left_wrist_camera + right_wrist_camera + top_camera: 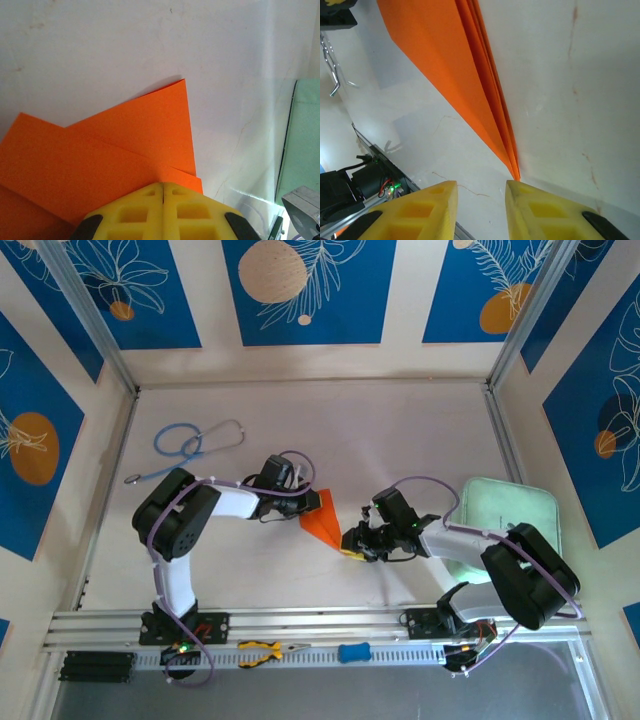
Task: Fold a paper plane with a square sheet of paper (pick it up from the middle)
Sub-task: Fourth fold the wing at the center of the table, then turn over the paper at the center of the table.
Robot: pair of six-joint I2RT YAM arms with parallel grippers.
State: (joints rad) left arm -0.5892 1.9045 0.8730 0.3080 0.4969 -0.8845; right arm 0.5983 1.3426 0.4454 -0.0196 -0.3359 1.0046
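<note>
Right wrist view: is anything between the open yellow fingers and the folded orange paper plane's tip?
Nothing visible does. The right gripper is open; the folded orange paper plane lies on the white table, its pointed tip just ahead of one yellow finger.

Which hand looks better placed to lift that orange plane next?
Probably left. Its hand is shut at the plane's wide end, paper right at its fingertips, while the right hand is open at the pointed tip, gripping nothing.
</note>
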